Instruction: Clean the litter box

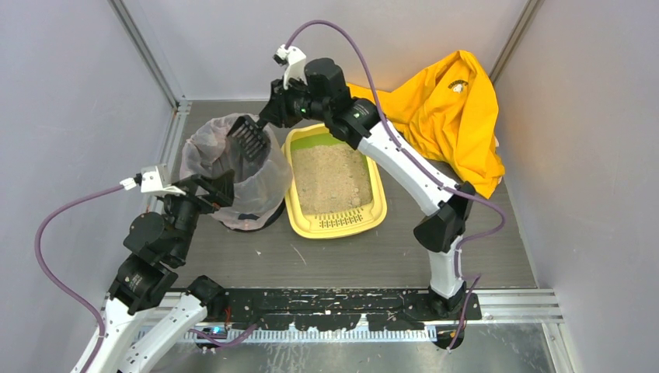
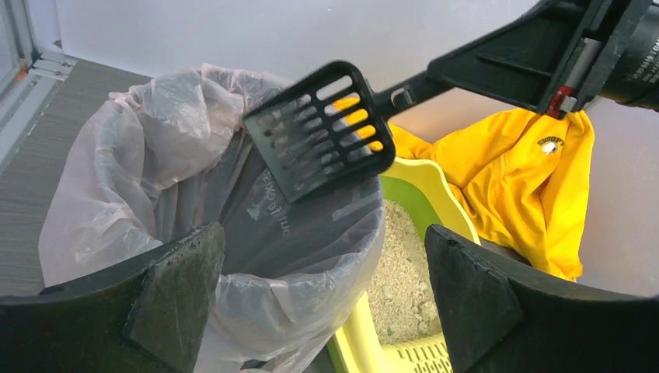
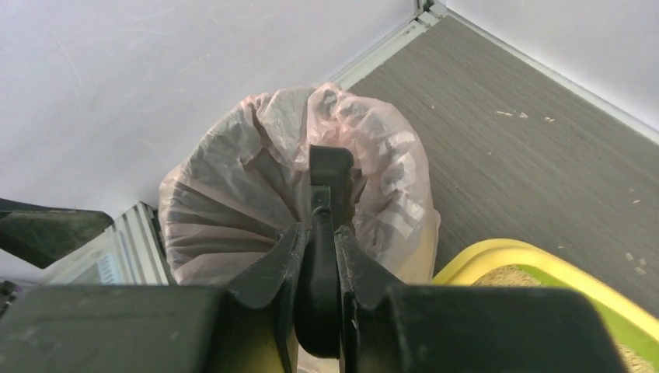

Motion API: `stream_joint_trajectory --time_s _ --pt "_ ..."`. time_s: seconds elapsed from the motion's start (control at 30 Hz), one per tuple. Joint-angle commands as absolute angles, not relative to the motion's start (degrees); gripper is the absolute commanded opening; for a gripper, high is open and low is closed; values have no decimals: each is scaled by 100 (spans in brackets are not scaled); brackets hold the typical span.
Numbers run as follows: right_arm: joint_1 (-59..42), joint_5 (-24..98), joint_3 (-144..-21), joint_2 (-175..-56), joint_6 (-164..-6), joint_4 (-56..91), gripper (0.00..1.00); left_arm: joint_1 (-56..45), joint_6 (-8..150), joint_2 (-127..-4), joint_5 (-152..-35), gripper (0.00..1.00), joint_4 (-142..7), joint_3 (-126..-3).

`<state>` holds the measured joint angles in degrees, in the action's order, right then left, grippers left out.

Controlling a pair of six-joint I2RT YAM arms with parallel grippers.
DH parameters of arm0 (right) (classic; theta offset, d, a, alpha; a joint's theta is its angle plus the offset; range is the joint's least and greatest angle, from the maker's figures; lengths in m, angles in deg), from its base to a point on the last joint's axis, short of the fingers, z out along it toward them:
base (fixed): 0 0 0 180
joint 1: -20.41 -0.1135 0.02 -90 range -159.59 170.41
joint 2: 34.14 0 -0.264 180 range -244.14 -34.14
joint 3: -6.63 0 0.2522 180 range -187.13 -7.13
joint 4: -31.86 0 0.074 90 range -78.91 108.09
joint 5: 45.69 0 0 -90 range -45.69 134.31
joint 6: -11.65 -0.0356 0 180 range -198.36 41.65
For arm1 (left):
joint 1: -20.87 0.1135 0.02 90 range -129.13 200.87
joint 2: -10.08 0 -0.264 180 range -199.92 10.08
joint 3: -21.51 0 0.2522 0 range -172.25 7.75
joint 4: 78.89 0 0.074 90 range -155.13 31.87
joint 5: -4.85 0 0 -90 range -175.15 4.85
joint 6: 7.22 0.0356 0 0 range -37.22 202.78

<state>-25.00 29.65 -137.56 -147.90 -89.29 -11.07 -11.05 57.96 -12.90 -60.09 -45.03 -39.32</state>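
Note:
The yellow litter box [image 1: 298, 203] with a green inner wall and beige litter lies mid-table; its slotted front lip [image 1: 342, 221] faces the arms. It also shows in the left wrist view [image 2: 409, 298] and the right wrist view [image 3: 528, 260]. My right gripper [image 1: 273, 109] is shut on the handle of the black slotted scoop [image 1: 249, 137], holding its blade over the bag-lined round bin [image 1: 203, 155]. The scoop [image 2: 319, 130] looks empty. My left gripper [image 1: 224, 189] is open and empty at the bin's near rim [image 2: 311, 256].
A crumpled yellow garment [image 1: 451, 116] lies at the back right, behind the litter box. Grey walls close in on both sides and behind. A few litter grains lie on the dark table top [image 3: 528, 116].

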Motion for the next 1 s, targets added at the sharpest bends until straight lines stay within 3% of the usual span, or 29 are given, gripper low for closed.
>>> stream_joint_trajectory --time_s 0.0,0.13,0.5,0.67,0.87,0.97 --pt "-2434 2665 -12705 -13351 -9522 181 1 -1120 5880 -1316 -6136 100 -4370 -4190" --pt "-2266 2864 -10986 -11980 -10065 1586 1 -1121 5813 -1295 -6476 100 -4144 -4294" --pt "-866 3625 -8836 -10023 -10241 841 1 -1119 5075 -2029 -7267 100 -4773 -4369" --pt "-516 3746 -8123 -9885 -10220 828 1 -1121 5135 -2808 -6731 100 -5751 -4456" --pt "-216 3550 -7910 -10561 -10324 1314 1 -1120 5951 -4119 -6323 98 -7605 -5032" --pt "-194 3575 -7703 -10695 -10308 1749 1 -1100 6596 -4946 -6354 98 -7109 -6109"
